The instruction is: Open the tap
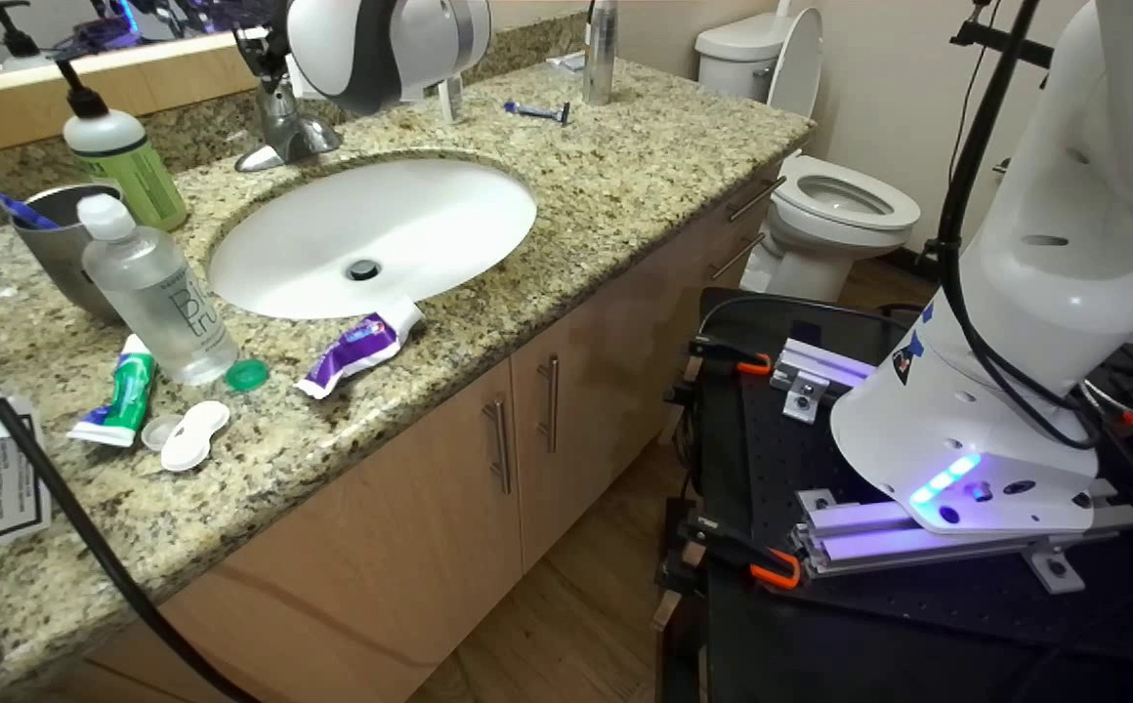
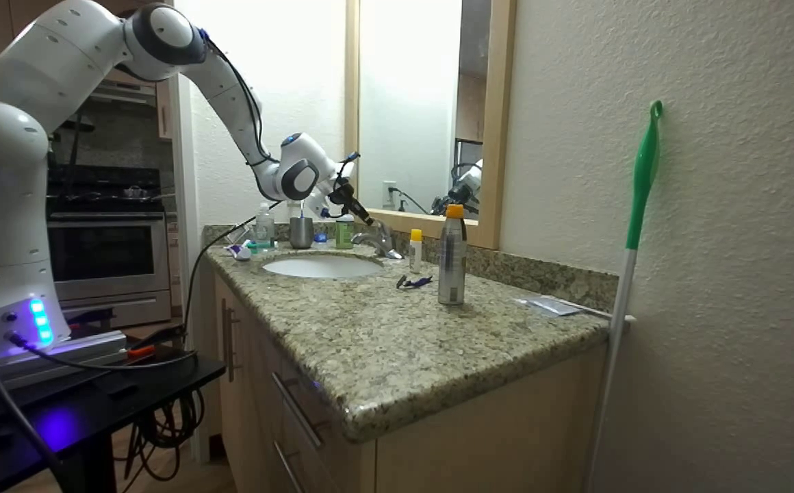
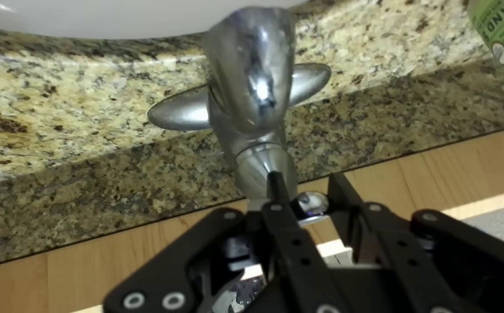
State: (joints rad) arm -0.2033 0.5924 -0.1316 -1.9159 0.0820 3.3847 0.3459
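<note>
Gripper [image 3: 306, 174] slanting down, jaws apart, I aim it at the handle [image 3: 257, 167] of the tap [image 3: 252, 82] by the back edge of the table [image 1: 615, 181], presumably to flank and lift it, contact unclear.

In an exterior view we see, on the speckled worktop [image 1: 635, 161], a clear bottle [image 1: 161, 308], left; a purple tube [image 1: 359, 350] by the basin [image 1: 430, 220]; and, far, a razor [image 1: 535, 112].

In the wrist view, the claw [image 3: 305, 178] partly hides the tap [image 3: 252, 95].
</note>
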